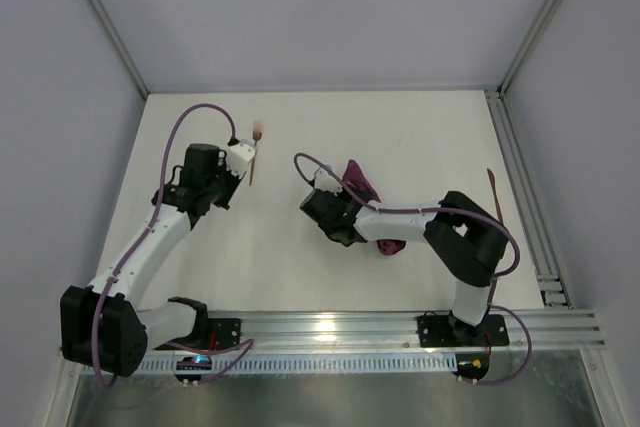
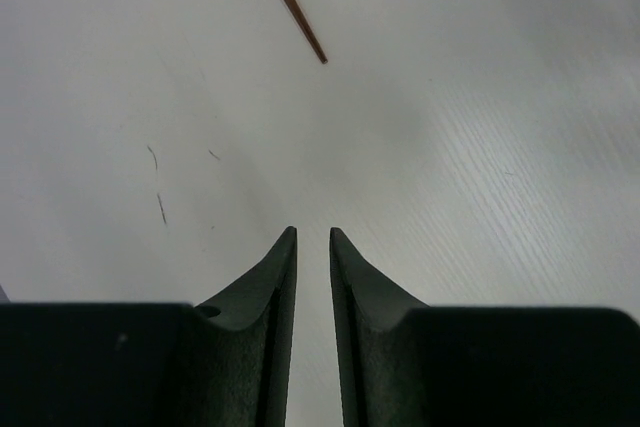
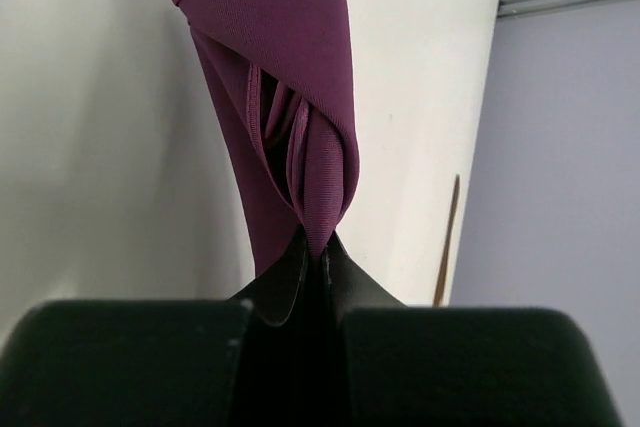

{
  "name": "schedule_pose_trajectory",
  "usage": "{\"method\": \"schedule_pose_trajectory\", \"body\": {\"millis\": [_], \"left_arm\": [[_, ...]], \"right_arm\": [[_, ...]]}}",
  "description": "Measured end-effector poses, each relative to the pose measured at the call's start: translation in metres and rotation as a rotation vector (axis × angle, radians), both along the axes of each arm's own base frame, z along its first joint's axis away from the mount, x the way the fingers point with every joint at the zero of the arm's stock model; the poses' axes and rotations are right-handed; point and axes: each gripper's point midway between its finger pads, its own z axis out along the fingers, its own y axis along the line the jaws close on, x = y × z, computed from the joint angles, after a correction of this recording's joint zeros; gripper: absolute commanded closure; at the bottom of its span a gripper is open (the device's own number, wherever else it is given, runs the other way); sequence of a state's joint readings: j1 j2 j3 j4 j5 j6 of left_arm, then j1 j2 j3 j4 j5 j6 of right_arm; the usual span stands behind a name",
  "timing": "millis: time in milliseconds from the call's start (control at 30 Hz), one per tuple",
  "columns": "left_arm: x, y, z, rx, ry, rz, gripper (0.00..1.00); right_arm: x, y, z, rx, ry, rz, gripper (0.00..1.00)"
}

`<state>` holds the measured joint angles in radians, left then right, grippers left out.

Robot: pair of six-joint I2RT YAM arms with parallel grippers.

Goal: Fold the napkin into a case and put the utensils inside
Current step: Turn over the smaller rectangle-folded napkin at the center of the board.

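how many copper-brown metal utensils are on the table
2. The copper-brown fork with a pale rosy head lies ahead of the left gripper; the other thin piece lies along the table's right edge. The magenta-purple napkin might hide more.

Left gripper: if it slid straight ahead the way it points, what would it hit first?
Probably the fork: its handle end lies on the table almost ahead, though the left gripper might slip past.
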<state>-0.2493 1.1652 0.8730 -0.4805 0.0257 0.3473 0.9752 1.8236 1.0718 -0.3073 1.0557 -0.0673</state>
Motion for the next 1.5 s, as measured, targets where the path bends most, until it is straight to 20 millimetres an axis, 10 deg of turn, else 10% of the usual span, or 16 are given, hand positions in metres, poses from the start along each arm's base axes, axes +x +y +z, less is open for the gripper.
{"method": "schedule_pose_trajectory", "body": {"millis": [200, 467, 700, 933, 1200, 1400, 1500], "left_arm": [[0.001, 0.000, 0.002, 0.000, -0.006, 0.003, 0.80], [0.002, 0.001, 0.002, 0.001, -0.006, 0.006, 0.80], [0.002, 0.003, 0.002, 0.001, -0.006, 0.010, 0.80], [0.002, 0.002, 0.002, -0.003, -0.005, 0.008, 0.79], [0.004, -0.008, 0.004, -0.034, 0.027, -0.023, 0.84], [0.024, -0.044, 0.017, -0.026, 0.037, -0.110, 0.83], [0.037, -0.088, 0.021, -0.029, 0.041, -0.209, 0.83]], "right_arm": [[0.006, -0.027, -0.011, -0.102, 0.021, -0.042, 0.97], [-0.011, 0.015, -0.069, -0.269, 0.097, 0.027, 0.94], [-0.027, 0.059, -0.064, -0.090, 0.143, 0.080, 0.49], [-0.036, 0.090, -0.052, 0.090, 0.194, 0.110, 0.37], [-0.080, 0.143, -0.026, 0.404, 0.340, 0.241, 0.44], [-0.092, 0.113, 0.030, 0.806, 0.355, 0.230, 0.75], [-0.098, 0.080, 0.011, 0.936, 0.396, 0.165, 0.86]]}}
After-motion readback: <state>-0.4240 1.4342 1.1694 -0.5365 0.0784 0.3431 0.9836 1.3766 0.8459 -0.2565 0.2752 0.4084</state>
